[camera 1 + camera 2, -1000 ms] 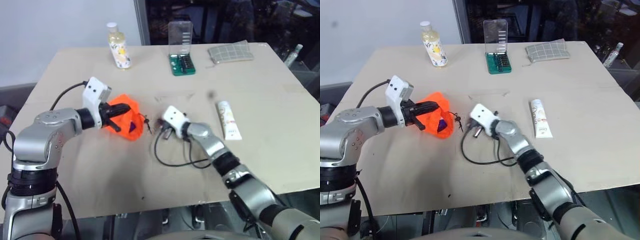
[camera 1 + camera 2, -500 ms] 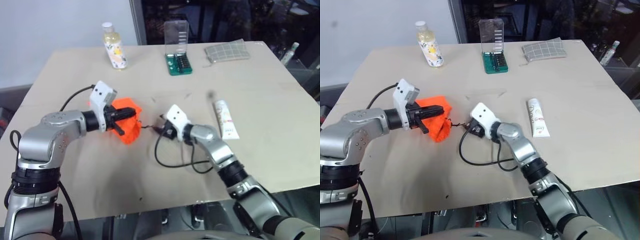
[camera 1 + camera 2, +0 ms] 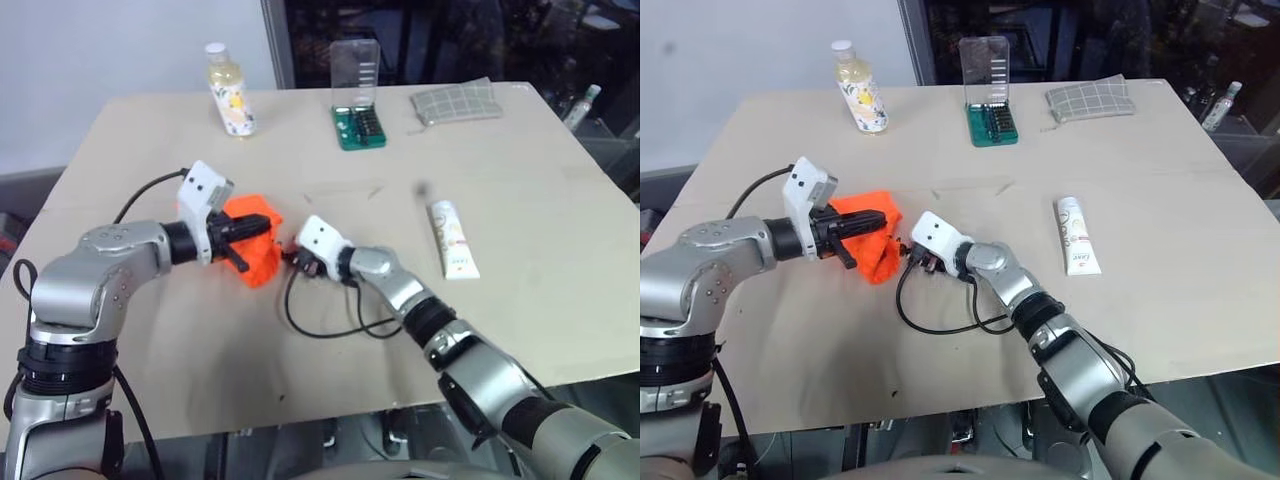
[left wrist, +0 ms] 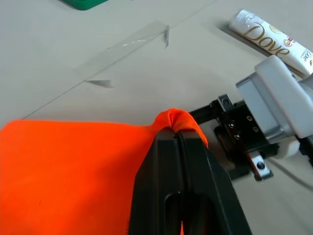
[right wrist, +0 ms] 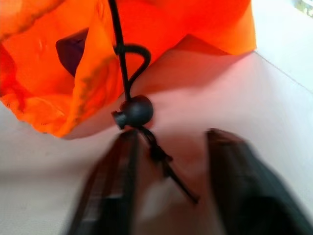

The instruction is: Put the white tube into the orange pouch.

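Beige tabletop [image 3: 520,180] in the left eye view carries the white tube [image 3: 453,239] well right of the orange pouch [image 3: 258,248]; the left wrist view has the left gripper [image 4: 180,142] clamped on the pouch's edge; the right wrist view has the right gripper [image 5: 168,156] with fingers [image 5: 234,166] apart astride the black cord [image 5: 134,111].

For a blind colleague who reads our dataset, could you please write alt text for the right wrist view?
Two blurred black fingers of the right gripper stand apart, just before the black drawstring cord and its round toggle. Behind them the orange pouch lies on the pale table, its mouth gaping with something dark inside.
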Action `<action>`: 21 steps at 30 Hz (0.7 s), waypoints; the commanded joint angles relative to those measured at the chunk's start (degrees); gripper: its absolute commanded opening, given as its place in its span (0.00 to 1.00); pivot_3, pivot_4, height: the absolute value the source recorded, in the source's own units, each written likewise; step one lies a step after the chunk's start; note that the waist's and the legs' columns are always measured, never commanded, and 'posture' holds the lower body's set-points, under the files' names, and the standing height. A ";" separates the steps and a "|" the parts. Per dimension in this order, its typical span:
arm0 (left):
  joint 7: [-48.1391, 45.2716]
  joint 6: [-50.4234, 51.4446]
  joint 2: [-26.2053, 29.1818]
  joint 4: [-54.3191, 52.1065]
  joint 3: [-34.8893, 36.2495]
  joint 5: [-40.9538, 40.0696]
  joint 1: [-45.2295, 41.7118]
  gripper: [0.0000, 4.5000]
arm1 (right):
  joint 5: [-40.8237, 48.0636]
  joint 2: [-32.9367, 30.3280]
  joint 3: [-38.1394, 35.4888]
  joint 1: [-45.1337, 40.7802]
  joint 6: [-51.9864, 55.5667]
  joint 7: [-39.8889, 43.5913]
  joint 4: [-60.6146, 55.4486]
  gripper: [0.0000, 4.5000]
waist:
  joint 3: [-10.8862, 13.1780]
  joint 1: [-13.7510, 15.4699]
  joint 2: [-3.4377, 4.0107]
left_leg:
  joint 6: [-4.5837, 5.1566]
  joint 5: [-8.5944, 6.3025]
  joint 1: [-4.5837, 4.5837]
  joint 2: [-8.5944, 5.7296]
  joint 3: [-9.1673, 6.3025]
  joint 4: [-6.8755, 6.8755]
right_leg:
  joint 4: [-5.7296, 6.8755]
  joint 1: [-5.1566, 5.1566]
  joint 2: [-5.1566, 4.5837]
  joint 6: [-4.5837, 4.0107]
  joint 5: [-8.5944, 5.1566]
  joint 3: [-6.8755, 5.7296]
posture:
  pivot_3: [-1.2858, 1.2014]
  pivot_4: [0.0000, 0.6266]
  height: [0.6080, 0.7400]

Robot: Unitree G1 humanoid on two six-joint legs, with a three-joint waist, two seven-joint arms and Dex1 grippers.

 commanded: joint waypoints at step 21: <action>2.37 6.23 -6.96 4.86 -3.55 -5.26 -11.73 0.00 | 1.35 -19.30 -15.91 17.73 24.18 -8.95 -54.39 0.03 | 0.11 1.32 -0.01 | -0.10 0.10 -0.09 -0.01 -0.04 -0.16 | -0.07 -0.02 0.14 0.11 0.05 -0.05 | 0.52 0.24 1.00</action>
